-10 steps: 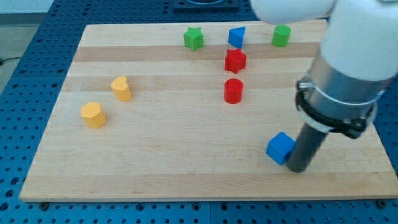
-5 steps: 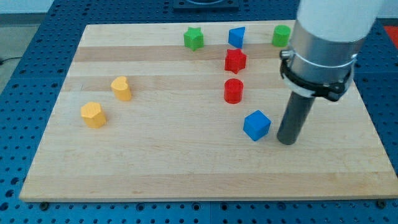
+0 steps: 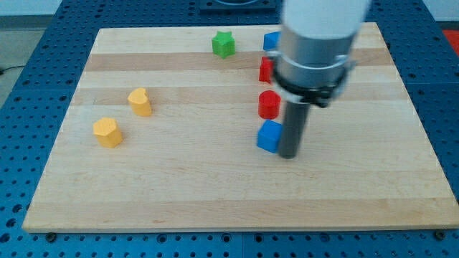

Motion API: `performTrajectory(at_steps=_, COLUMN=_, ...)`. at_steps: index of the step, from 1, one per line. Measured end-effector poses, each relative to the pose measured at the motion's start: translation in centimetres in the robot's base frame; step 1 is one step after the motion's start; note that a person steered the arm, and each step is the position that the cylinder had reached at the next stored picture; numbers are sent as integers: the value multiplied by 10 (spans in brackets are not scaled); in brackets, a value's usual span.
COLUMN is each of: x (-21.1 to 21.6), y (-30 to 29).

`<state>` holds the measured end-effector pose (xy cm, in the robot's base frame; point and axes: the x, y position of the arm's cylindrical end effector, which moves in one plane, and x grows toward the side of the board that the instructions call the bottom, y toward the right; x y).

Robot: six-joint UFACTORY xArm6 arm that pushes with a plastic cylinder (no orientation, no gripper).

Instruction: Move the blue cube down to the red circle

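Wooden desk [image 3: 179,186] over a blue pegboard [image 3: 29,107]. Arm housing [image 3: 315,43] covering the upper right, hiding part of a red block [image 3: 265,70] and a blue one [image 3: 270,41] behind it. No jawed end effector, just a rod; my tip [image 3: 288,155] touching the blue cube [image 3: 269,136] on its right. Blue cube directly below the red circle [image 3: 268,104], nearly touching. Yellow blocks [image 3: 107,132] [image 3: 140,102] at left, green star [image 3: 224,44] at top.
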<state>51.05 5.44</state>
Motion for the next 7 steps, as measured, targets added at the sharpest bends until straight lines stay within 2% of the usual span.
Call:
performTrajectory(at_steps=3, x=0, y=-48)
performTrajectory(at_steps=4, x=-6, y=-105)
performTrajectory(at_steps=5, x=-29, y=-105)
performTrajectory(at_steps=7, x=-39, y=-45)
